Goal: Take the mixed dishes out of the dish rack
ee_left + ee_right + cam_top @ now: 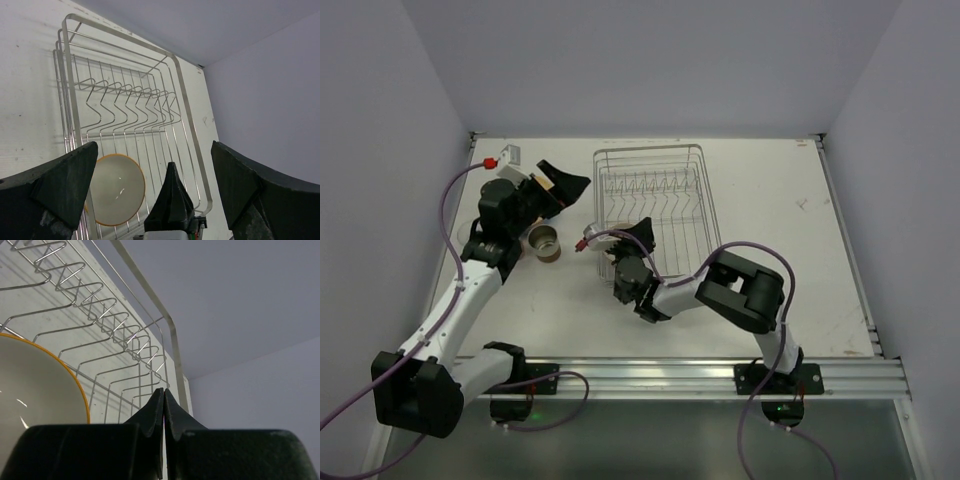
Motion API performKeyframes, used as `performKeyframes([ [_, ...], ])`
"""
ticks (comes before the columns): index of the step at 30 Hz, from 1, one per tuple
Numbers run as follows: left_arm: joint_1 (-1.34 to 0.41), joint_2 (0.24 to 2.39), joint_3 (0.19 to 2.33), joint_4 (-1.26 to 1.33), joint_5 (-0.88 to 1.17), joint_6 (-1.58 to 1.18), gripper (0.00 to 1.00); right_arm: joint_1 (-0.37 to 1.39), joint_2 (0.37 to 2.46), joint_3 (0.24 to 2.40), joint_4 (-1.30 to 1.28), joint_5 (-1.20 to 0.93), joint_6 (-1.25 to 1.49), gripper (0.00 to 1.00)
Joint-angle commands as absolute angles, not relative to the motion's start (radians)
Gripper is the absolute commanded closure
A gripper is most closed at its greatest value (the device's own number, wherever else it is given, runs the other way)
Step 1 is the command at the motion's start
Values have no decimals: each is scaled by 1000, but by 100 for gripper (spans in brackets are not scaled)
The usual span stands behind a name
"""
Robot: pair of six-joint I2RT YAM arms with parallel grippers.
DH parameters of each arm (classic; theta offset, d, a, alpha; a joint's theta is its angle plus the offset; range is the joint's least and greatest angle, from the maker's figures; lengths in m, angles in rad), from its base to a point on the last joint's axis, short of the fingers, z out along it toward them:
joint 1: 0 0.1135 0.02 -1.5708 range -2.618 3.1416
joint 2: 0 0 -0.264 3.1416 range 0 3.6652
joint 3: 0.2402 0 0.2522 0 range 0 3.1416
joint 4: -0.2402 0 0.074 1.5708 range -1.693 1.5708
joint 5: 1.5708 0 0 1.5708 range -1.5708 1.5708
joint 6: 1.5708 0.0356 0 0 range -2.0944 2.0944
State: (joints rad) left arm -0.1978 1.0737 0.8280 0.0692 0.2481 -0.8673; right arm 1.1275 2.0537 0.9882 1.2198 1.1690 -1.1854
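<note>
The silver wire dish rack (655, 200) stands mid-table. A cream-white plate with a yellow-orange rim (117, 189) lies in its near end; it also shows in the right wrist view (35, 385), and my right arm hides it from above. My right gripper (646, 226) is shut with nothing visible between its fingers (164, 396), over the rack's near end beside the plate. My left gripper (565, 180) is open and empty, left of the rack, its fingers (60, 175) framing it. A brown-and-cream cup (544, 242) stands on the table below the left gripper. Other dishes show in part beside and under my left arm.
The rack's plate prongs (130, 97) stand bare. The white table (770, 220) ends at walls behind and on both sides. Purple cables (740, 250) loop off both arms. My right gripper's black fingers show in the left wrist view (172, 200).
</note>
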Motion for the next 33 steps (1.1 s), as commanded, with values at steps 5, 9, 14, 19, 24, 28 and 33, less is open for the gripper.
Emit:
performKeyframes([
  [5, -186, 1058, 824, 46, 291, -836, 0, 1134, 1934, 1061, 1654, 1221, -1265, 100],
  [9, -186, 1060, 819, 55, 302, -842, 0, 1134, 1853, 1098, 1596, 1246, -1220, 92],
  [14, -186, 1057, 813, 57, 305, -842, 0, 1146, 1616, 1149, 422, 1139, -229, 69],
  [19, -186, 1048, 810, 46, 304, -836, 0, 967, 1436, 1288, -281, 471, 274, 61],
  [24, -186, 1043, 816, 35, 304, -827, 0, 911, 1532, 1425, -552, 281, 405, 24],
  [28, -186, 1039, 816, 26, 301, -818, 0, 871, 1603, 1416, -638, 123, 443, 22],
  [33, -186, 1040, 816, 23, 304, -810, 0, 867, 1658, 1379, -635, 84, 465, 25],
])
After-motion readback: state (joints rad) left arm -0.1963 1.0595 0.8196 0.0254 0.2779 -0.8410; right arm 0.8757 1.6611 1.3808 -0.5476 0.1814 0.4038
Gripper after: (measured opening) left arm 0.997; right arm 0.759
